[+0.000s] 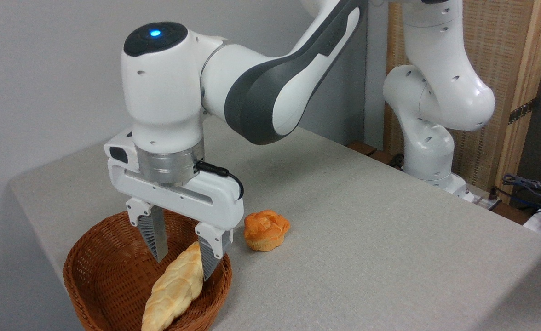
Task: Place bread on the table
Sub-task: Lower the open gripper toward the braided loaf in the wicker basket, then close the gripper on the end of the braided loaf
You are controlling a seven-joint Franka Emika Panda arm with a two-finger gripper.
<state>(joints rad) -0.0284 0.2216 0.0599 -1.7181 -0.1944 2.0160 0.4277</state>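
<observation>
Camera view: white two-finger gripper, jaws parted, straddles the pale golden braided loaf in the brown wicker basket; closing should centre on the loaf's upper end.

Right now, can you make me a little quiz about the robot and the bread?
1. True or false: the bread already lies on the table.
2. What sits on the table just right of the basket? A) a bun B) a cup C) a spoon
3. Fill in: the gripper is ____, with a finger on each side of the bread's upper end.

Key:
1. False. It lies in the basket, its lower end over the rim.
2. A, the orange bun.
3. Open. The fingers have not closed on the bread.
</observation>
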